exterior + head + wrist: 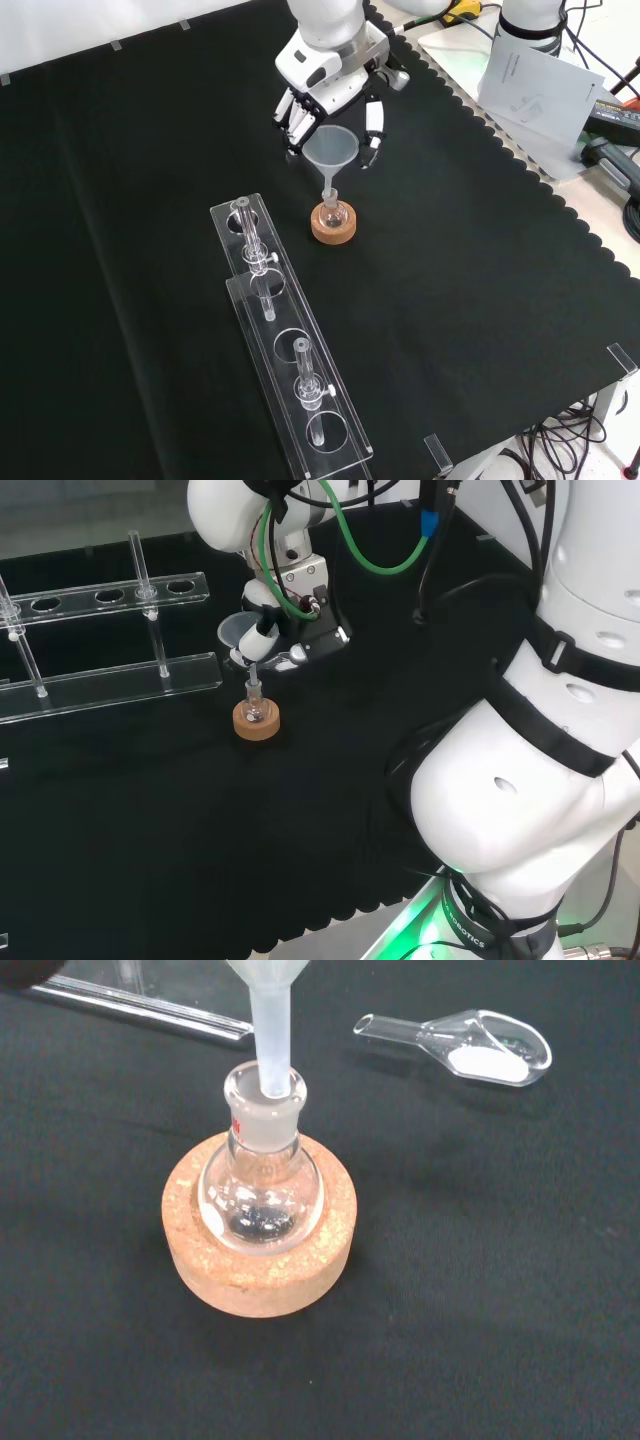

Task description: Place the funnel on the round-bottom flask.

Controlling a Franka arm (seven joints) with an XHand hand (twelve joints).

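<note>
We saw the funnel (pixel 331 150) held between the curled fingers of the hand (pixel 325 95), its cone within the grasp and its stem reaching down into the neck of the round-bottom flask (pixel 262 1185) directly below the hand. The flask sat upright in a cork ring (pixel 260 1235). A small red mark on its neck was unreadable. The funnel looked translucent white, the flask clear.

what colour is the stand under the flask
Tan cork stand, best in the wrist view.
</note>
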